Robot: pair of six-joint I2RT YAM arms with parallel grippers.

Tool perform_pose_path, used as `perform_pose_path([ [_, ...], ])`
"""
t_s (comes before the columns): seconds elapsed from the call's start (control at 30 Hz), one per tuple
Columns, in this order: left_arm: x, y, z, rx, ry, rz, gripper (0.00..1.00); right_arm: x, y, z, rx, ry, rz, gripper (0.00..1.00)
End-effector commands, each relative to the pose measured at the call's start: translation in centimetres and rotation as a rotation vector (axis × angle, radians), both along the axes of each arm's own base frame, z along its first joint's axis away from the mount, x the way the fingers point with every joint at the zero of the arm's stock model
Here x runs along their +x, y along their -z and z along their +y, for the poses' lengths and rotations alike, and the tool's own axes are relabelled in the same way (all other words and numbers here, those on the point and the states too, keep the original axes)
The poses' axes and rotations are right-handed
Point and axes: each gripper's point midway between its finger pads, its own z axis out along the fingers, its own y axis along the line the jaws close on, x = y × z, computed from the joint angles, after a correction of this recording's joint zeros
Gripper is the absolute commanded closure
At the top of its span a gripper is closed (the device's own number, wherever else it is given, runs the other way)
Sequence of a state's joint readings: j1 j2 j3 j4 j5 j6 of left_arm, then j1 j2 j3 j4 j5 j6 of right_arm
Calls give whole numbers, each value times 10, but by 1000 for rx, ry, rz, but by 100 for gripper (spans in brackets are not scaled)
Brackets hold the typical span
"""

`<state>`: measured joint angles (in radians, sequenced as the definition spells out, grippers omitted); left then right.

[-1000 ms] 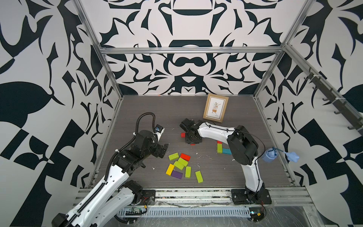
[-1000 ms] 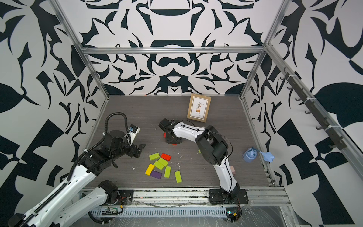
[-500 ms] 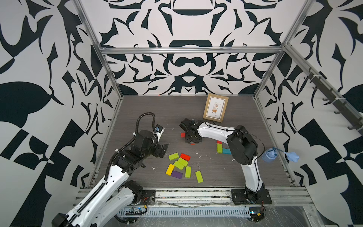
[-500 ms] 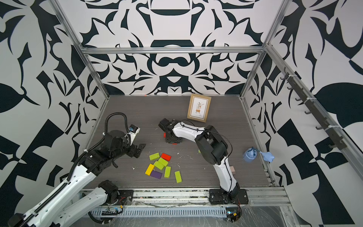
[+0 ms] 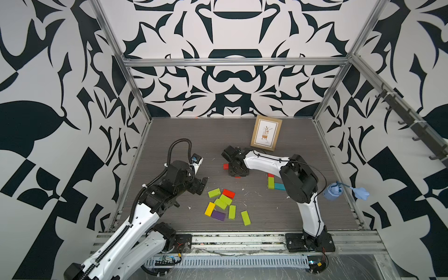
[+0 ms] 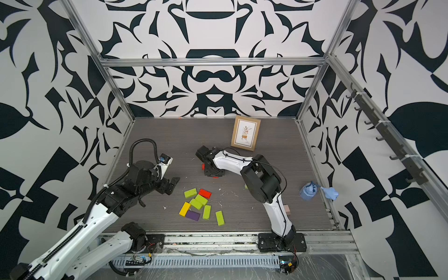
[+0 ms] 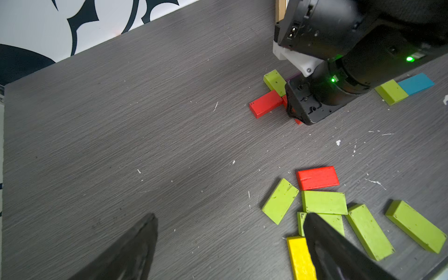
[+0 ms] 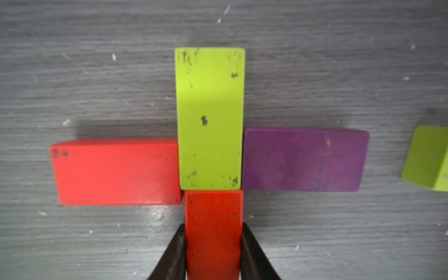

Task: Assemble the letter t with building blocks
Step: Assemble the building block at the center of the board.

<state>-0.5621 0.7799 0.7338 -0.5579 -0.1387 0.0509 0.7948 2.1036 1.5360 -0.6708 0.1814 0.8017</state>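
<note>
In the right wrist view a lime green block lies lengthwise on the grey floor. A red block lies crosswise against one side of it and a purple block against the other. A second red block butts its end, in line with it. My right gripper is opening around this red block, one finger at each of its long sides. My left gripper stands open over bare floor beside the loose building blocks, holding nothing. In both top views the right gripper hides most of the cross.
A framed picture leans at the back. A lime green block and a teal block lie under my right arm. A blue object sits by the right wall. A pale pink adapter lies near the right arm's base.
</note>
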Motion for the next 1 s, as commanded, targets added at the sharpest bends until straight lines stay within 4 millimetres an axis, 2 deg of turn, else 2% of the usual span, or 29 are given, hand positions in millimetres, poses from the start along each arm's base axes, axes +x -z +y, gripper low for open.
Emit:
perform_pose_path([
  [0.0, 0, 2, 1, 3, -6, 2, 2, 7, -4, 0, -3, 4, -29, 63],
  [0.53, 0, 2, 1, 2, -2, 2, 2, 2, -8, 4, 31, -10, -9, 52],
  [0.97, 0, 1, 1, 0, -2, -1, 2, -3, -41, 4, 72, -85, -65, 35],
])
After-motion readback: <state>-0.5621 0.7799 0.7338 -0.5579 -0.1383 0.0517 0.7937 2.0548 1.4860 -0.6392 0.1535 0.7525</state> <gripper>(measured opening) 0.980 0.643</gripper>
